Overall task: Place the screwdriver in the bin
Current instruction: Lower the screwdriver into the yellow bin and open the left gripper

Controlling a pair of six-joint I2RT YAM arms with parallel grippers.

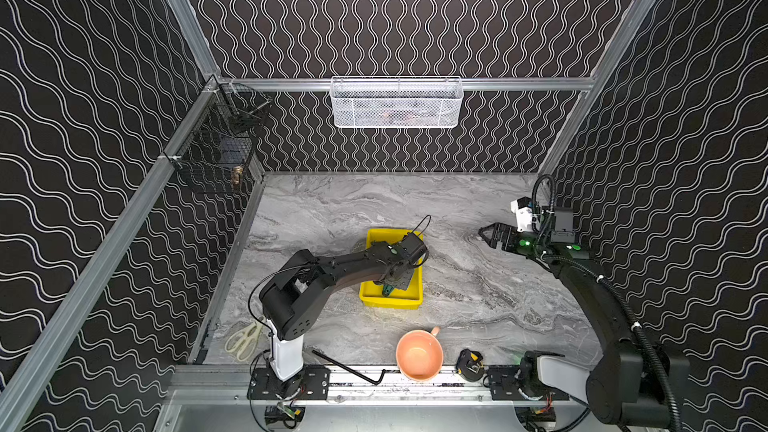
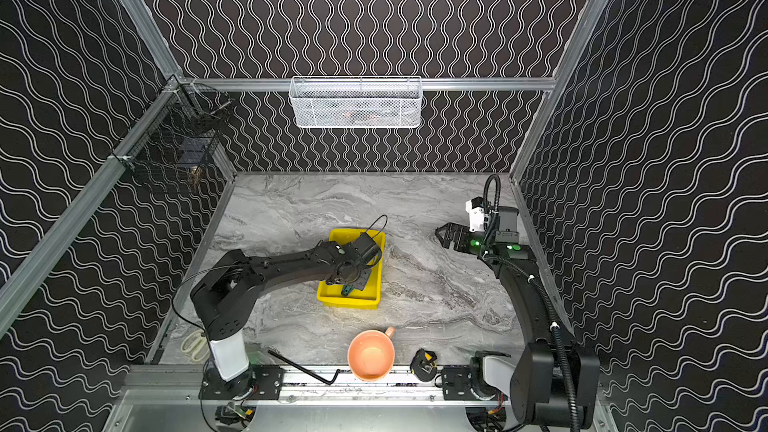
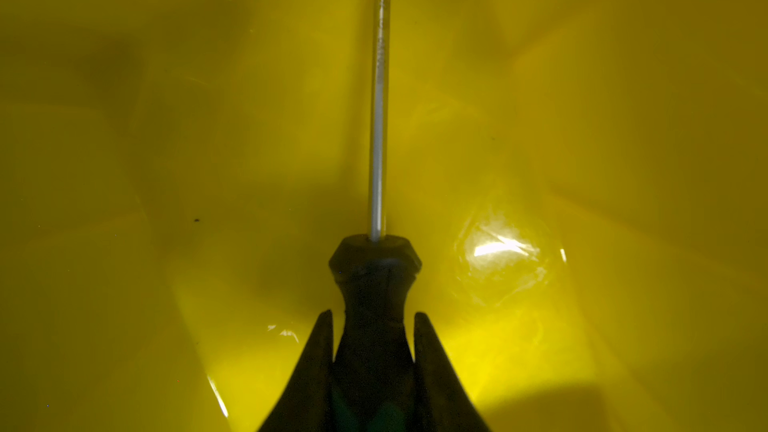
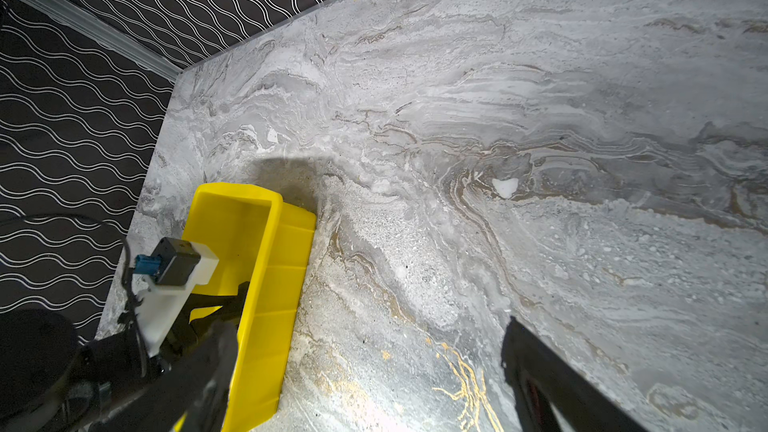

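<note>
The bin [image 3: 582, 118] was glossy yellow plastic inside, throwing bright reflections, with faint scuffs. The screwdriver [image 3: 380, 118] had a smooth bare-metal shaft with a satin sheen and a matt black handle collar. The desk [image 4: 498, 118] looked grey marble-patterned, smooth, slightly shiny.

Black wallpaper [image 1: 395, 14] with thin white wavy lines covers the back wall and both side walls. A white mesh basket [image 1: 396, 103] hangs on a silver aluminium rail [image 1: 519, 84] that runs across the back wall. Left of the white mesh basket, in the corner, hangs a black wire basket [image 1: 216, 147]. Below the white mesh basket spreads a grey marble-patterned tabletop [image 1: 374, 197].
</note>
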